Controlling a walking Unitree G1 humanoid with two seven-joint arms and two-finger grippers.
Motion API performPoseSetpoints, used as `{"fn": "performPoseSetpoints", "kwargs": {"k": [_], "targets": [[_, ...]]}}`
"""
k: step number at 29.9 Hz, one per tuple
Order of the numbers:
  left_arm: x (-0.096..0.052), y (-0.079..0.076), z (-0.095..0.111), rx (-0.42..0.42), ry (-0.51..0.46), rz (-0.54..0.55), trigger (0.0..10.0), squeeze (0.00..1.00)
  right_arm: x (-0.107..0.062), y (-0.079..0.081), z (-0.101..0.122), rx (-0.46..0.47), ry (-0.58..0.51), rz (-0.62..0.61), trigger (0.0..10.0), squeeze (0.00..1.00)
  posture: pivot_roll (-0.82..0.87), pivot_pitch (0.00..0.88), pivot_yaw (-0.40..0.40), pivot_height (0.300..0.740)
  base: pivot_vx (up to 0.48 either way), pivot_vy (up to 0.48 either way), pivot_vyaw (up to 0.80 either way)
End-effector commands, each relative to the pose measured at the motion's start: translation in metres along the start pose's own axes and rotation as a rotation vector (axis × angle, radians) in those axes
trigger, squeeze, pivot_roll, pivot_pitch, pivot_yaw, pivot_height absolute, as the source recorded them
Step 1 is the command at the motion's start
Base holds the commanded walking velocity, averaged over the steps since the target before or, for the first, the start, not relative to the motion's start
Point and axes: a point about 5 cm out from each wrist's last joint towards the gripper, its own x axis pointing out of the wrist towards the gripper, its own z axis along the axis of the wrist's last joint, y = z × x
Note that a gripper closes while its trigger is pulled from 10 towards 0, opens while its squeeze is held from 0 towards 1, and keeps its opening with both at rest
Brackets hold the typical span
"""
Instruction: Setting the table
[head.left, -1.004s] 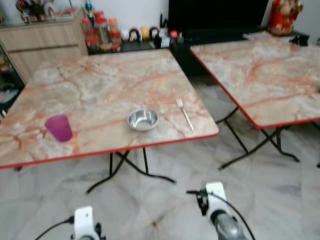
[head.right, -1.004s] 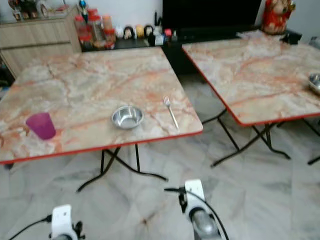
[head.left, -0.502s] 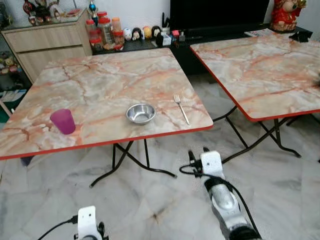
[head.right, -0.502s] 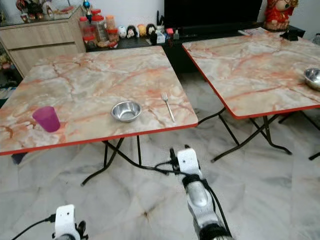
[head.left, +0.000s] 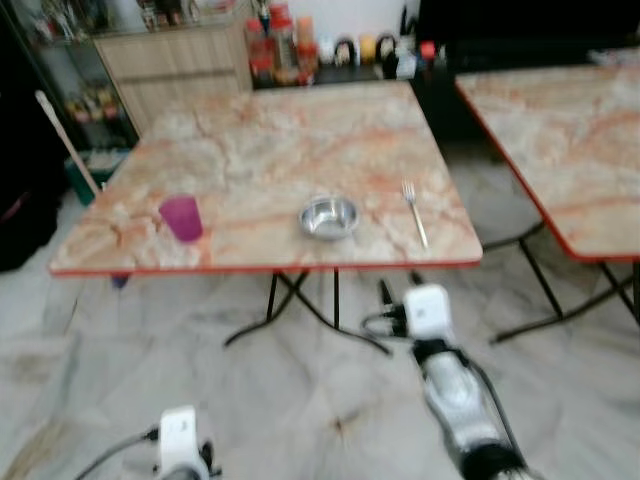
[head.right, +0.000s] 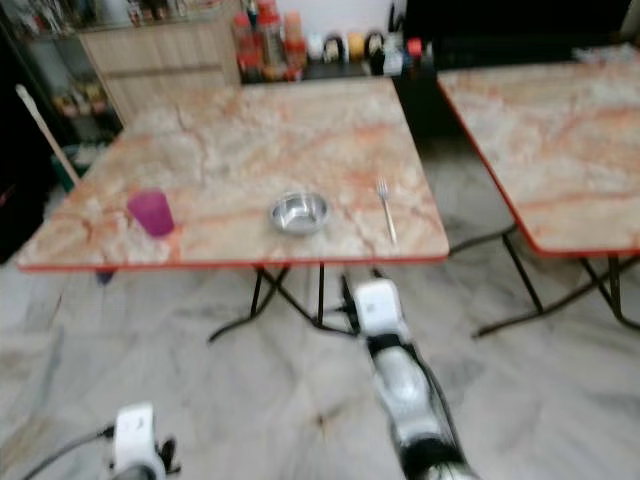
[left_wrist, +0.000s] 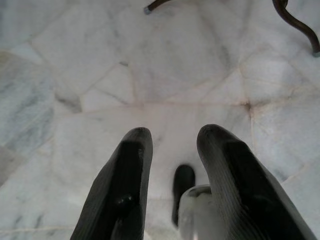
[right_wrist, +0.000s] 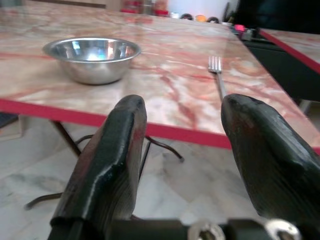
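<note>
A marble-topped folding table (head.left: 260, 150) with a red edge stands ahead. Near its front edge stand a purple cup (head.left: 181, 217) on the left and a steel bowl (head.left: 329, 216) in the middle. A fork (head.left: 414, 211) lies to the right of the bowl. My right gripper (head.left: 398, 289) is raised just above the table top's height and in front of the table edge, short of the fork and bowl. Its fingers (right_wrist: 117, 150) are open and hold nothing; bowl (right_wrist: 92, 57) and fork (right_wrist: 218, 75) lie just beyond them. My left gripper (left_wrist: 172, 135) hangs low over the floor, open and empty.
A second marble table (head.left: 570, 150) stands to the right with a gap between. A wooden cabinet (head.left: 180, 65) and a low black shelf with jars (head.left: 280, 50) line the back wall. A stick (head.left: 65, 140) leans at the left. Black folding legs (head.left: 300, 310) cross under the table.
The camera has swung, so the whole scene has shifted right and is blurred. My right arm has risen from the bottom of the view up to the table's front edge.
</note>
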Motion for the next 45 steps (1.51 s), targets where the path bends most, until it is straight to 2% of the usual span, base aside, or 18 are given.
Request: {"fn": "performPoseSetpoints", "kwargs": {"k": [1, 14, 15, 16, 18, 20, 34, 45], "targets": [[-0.001, 0.008, -0.003, 0.014, 0.009, 0.020, 10.0, 0.00, 0.003, 0.012, 0.005, 0.010, -0.016, 0.034, 10.0, 0.00, -0.03, 0.000, 0.045, 0.732, 0.300, 0.000, 0.00], [-0.001, 0.008, -0.003, 0.014, 0.009, 0.020, 10.0, 0.00, 0.003, 0.012, 0.005, 0.010, -0.016, 0.034, 10.0, 0.00, -0.03, 0.000, 0.045, 0.732, 0.300, 0.000, 0.00], [-0.001, 0.008, -0.002, 0.019, 0.009, 0.021, 10.0, 0.00, 0.005, 0.011, 0.010, 0.011, -0.037, 0.025, 10.0, 0.00, -0.03, 0.000, 0.045, 0.732, 0.300, 0.000, 0.00], [-0.001, 0.007, -0.003, 0.019, 0.009, 0.020, 10.0, 0.00, 0.017, 0.012, 0.026, 0.030, -0.082, 0.006, 10.0, 0.00, -0.03, 0.000, 0.024, 0.732, 0.337, 0.000, 0.00], [-0.001, 0.006, -0.003, 0.019, 0.010, 0.017, 10.0, 0.00, 0.031, 0.013, 0.047, 0.063, -0.136, -0.009, 10.0, 0.00, -0.03, 0.000, 0.023, 0.732, 0.339, 0.000, 0.00], [-0.001, 0.006, -0.004, 0.019, 0.011, 0.016, 10.0, 0.00, 0.034, 0.014, 0.051, 0.068, -0.148, -0.011, 10.0, 0.00, -0.03, 0.000, 0.022, 0.732, 0.337, 0.000, 0.00], [-0.001, 0.009, -0.002, 0.027, 0.009, 0.025, 10.0, 0.00, 0.039, 0.016, 0.057, 0.081, -0.150, -0.008, 10.0, 0.00, -0.03, 0.000, 0.021, 0.732, 0.439, 0.000, 0.00], [-0.001, 0.009, -0.003, 0.011, 0.007, 0.032, 10.0, 0.00, 0.036, 0.019, 0.052, 0.118, -0.120, -0.016, 10.0, 0.00, -0.02, 0.000, 0.021, 0.732, 0.340, 0.000, 0.00]]}}
